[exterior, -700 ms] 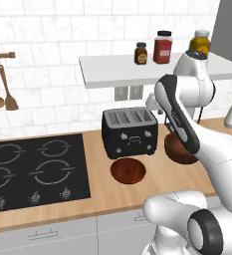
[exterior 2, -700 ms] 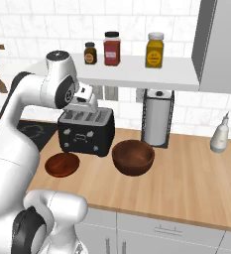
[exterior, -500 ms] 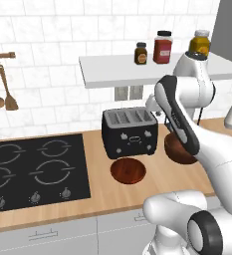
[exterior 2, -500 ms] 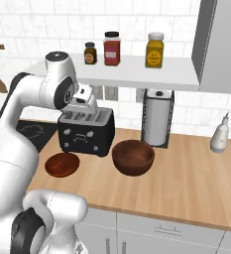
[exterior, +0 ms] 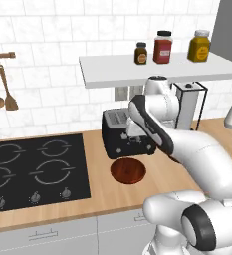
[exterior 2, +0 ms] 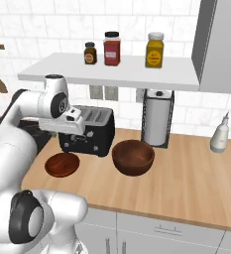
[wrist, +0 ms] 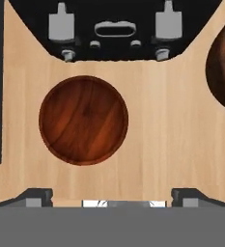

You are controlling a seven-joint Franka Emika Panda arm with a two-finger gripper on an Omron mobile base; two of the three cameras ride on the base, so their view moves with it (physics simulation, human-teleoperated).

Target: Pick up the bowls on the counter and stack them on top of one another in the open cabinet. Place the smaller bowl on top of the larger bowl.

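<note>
Having come down a little from level with the toaster's top, hangs with the tool [wrist: 112, 198] over the counter [exterior 2: 186, 173], fingers spread wide and gripping nothing. Looks straight down in the hand view on the smaller bowl [wrist: 83, 120], lying flat on the counter just in front of the toaster [wrist: 114, 29] and somewhat off-centre between the fingertips. Finds the same bowl [exterior 2: 61, 164] apart from the tool [exterior 2: 70, 130] in the right base view, with clear air between. Leaves the larger bowl [exterior 2: 133, 157] upright on the counter beside the small one, near the paper-towel holder [exterior 2: 157, 116], untouched.

Reads as the start of a descent toward a first pick, aimed for now at the smaller bowl. Raises a doubt there: needs the larger bowl on the open cabinet [exterior 2: 112, 74] first, so either calls for a shift across to it or for parking the small one aside. Keeps both bowls on the counter, nothing yet up among the three jars [exterior 2: 112, 48].
</note>
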